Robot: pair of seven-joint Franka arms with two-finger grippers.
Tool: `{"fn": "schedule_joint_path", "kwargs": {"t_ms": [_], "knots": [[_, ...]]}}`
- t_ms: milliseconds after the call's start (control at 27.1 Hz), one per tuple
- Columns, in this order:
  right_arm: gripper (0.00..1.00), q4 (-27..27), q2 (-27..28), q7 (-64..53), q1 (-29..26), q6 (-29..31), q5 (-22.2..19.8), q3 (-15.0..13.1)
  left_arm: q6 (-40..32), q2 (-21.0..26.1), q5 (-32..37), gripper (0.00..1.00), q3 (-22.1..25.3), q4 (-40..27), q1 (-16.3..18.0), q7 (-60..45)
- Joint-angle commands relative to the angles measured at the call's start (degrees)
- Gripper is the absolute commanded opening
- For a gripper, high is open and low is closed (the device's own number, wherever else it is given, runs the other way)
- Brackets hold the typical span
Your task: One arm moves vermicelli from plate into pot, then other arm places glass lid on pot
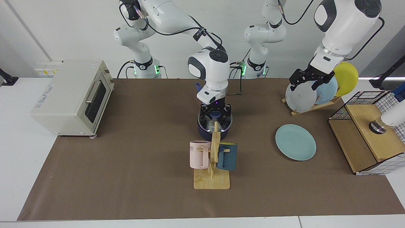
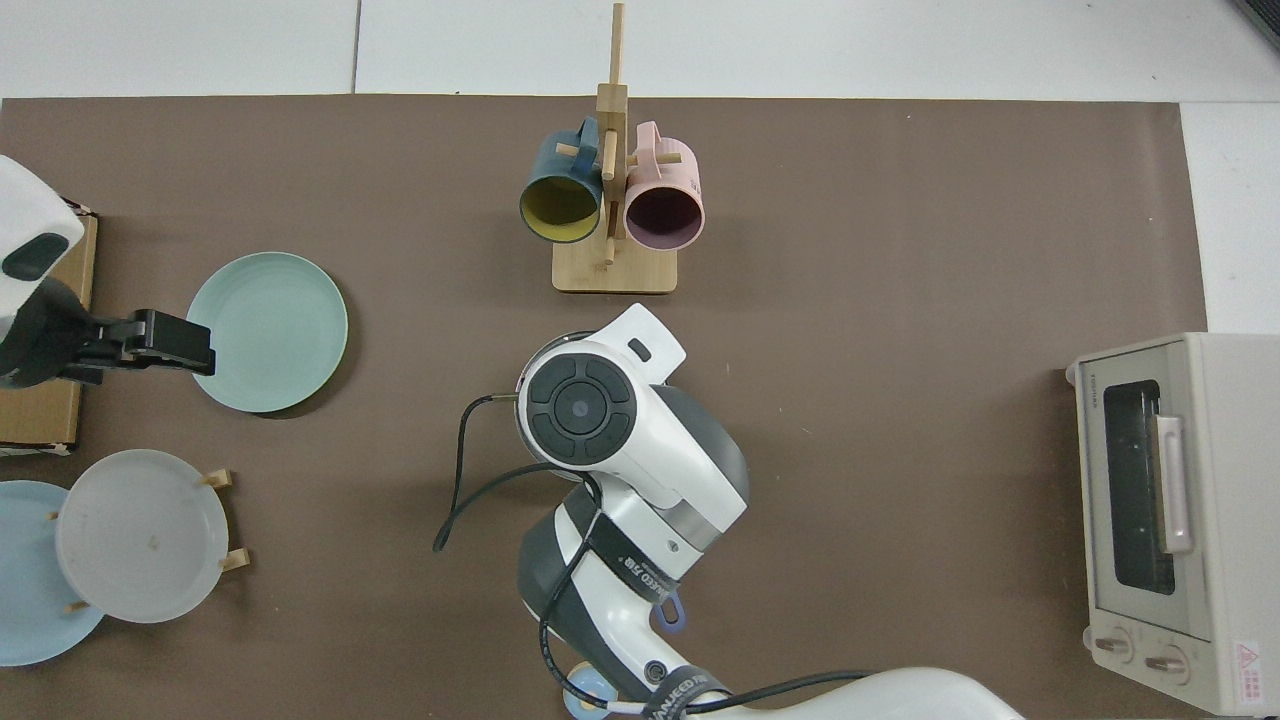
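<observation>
At mid-desk, we see the right claw (image 1: 215,114) clamped on the blue knob of the glass lid (image 1: 215,122), which sits on the pot (image 1: 205,133) behind the mug rack (image 1: 212,164). Our left claw (image 1: 309,79) waits aloft near the plate rack (image 1: 311,106), fingers apart; the teal plate (image 1: 295,142) lies bare.

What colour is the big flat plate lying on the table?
The plate is a pale teal green, plain all over. It shows best in the top view.
</observation>
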Motion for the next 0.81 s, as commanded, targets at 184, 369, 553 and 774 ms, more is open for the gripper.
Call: {"fn": "schedule_joint_path", "kwargs": {"t_ms": [184,369,553,774], "knots": [[0.00,1.8,1.9,0.7,-0.6,0.6,-0.9,0.2,0.3,-0.7,1.2,1.00,0.2,-0.2,-0.4,0.3],[0.00,1.7,1.9,0.0,-0.7,0.2,-0.8,0.2,0.3,-0.7,1.2,1.00,0.2,-0.1,-0.4,0.3],[0.00,1.7,1.9,-0.2,-0.7,-0.5,-0.8,0.2,0.3,-0.7,1.2,1.00,0.2,-0.1,-0.4,0.3],[0.00,1.8,1.7,-2.1,-0.8,-3.1,-0.6,0.3,0.3,-0.7,1.2,1.00,0.2,-0.1,-0.4,0.3]]}}
